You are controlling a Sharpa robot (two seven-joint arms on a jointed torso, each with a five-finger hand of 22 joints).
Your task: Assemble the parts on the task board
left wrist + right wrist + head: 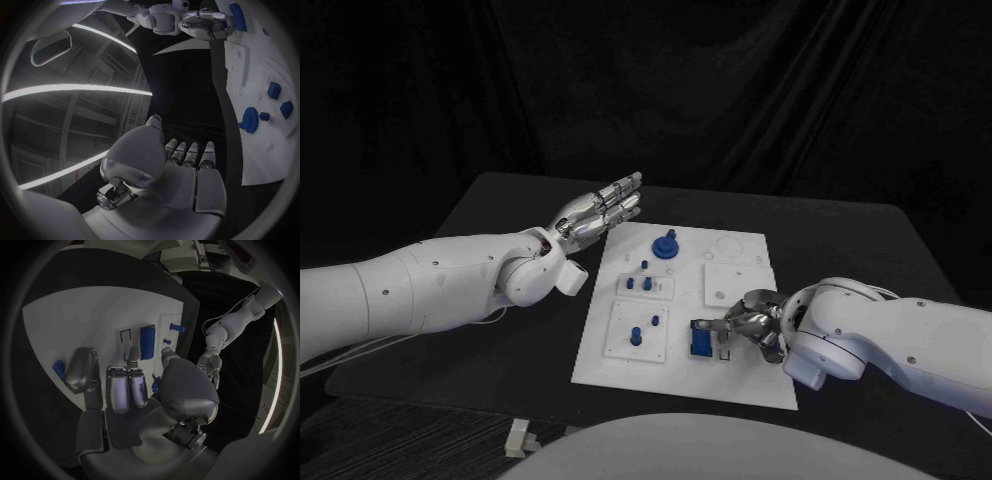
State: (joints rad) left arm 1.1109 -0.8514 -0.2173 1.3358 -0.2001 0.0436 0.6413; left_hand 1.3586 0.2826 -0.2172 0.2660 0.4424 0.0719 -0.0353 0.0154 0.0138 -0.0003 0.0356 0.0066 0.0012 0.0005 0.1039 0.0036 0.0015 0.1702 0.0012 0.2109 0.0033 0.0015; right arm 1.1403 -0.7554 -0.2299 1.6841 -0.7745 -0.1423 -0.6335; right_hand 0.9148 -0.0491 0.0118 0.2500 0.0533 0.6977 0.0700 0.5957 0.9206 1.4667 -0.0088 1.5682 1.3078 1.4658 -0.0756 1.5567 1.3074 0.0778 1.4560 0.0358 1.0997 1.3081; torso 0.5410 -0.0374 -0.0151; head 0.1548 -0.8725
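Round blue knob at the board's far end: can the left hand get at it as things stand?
Probably yes. The left hand hangs open just beside the round blue knob, and nothing lies between them.

Lighting: dim overall, black backdrop; the white task board (pixel 687 310) is the brightest surface in the head view, evenly lit with soft shadows under the parts. Desk (pixel 473 330) nearly merges with the dark surround. Left wrist view: bright light strips streak across the left half, bent by fisheye. Both wrist views: strong curvature and dark vignette at the circle's rim; near fingers slightly soft.
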